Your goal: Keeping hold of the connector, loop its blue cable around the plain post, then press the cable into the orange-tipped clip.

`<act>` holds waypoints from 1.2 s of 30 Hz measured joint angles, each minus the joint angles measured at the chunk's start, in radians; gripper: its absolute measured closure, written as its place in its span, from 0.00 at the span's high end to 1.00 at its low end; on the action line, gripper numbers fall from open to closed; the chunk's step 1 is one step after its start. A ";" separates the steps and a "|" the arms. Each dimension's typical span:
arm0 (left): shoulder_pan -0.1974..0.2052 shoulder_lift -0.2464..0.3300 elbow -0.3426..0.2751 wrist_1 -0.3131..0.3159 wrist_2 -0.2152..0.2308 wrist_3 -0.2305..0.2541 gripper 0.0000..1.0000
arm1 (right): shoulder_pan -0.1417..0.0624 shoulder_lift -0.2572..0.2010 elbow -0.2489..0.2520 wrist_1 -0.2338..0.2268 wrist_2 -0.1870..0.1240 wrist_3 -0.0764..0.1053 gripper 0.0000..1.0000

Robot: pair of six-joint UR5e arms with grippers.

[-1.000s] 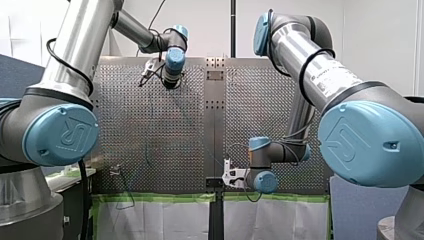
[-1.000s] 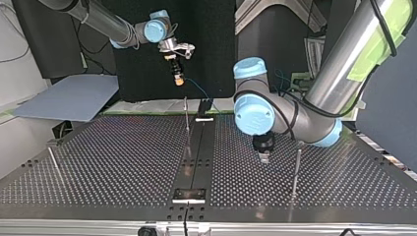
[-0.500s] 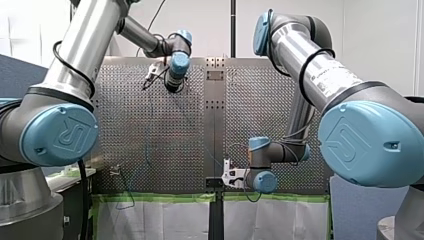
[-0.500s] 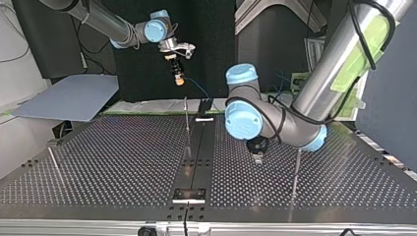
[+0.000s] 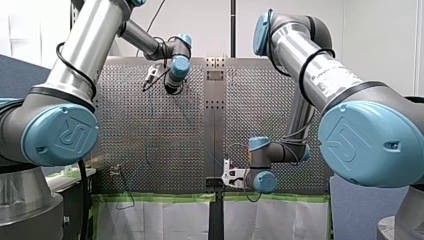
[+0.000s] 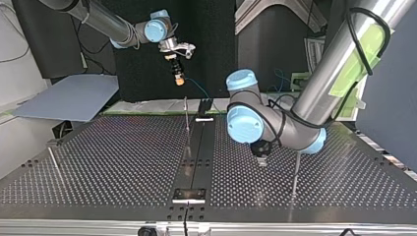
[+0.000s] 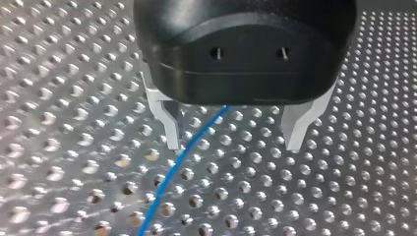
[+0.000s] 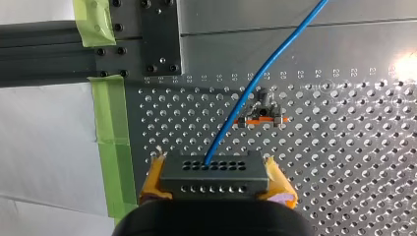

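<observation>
Right gripper (image 8: 215, 183) is clamped on the connector (image 8: 215, 169). The blue cable (image 8: 255, 88) passes over the orange-tipped clip (image 8: 260, 117) and is not seated. Left gripper (image 7: 233, 142) is low over the table (image 7: 344, 196), fingers apart and cable between them, ungripped. Looping judged in hand. Next move: guide the cable round the post (image 6: 296, 167).

My left hand (image 7: 231, 142) points downward, metal fingers (image 7: 172, 129) spread apart; my right hand (image 8: 215, 169), raised, pinches the connector (image 8: 216, 181) between yellow pads (image 8: 279, 186).
</observation>
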 joint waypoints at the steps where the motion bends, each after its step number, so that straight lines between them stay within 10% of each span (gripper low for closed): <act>1: 0.001 -0.008 0.003 0.000 0.001 0.000 1.00 | 0.000 0.000 0.000 0.000 0.000 0.000 0.00; 36: -0.049 -0.203 0.024 -0.010 0.010 -0.023 1.00 | 0.004 0.000 0.000 0.003 0.000 -0.001 0.00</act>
